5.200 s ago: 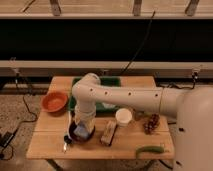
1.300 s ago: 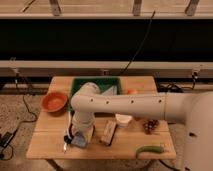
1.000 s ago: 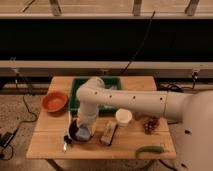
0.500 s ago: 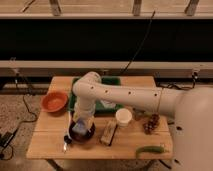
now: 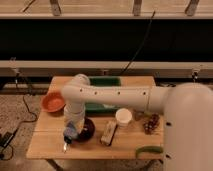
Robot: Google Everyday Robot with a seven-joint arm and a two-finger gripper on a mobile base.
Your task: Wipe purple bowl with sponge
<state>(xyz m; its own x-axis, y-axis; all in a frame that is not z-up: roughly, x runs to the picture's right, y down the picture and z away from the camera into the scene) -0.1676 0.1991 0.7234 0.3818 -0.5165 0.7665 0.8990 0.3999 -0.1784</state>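
Lower left of centre, the gripper [image 5: 71,131] is clamped on the sponge [image 5: 70,132], holding it up at the purple bowl's left rim.

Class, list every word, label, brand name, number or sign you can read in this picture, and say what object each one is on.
None: no readable text shows anywhere.
The tan-brown block, white cup and orange bowl show no legible markings.
The gripper, shut on the sponge at the purple bowl, shows none either.
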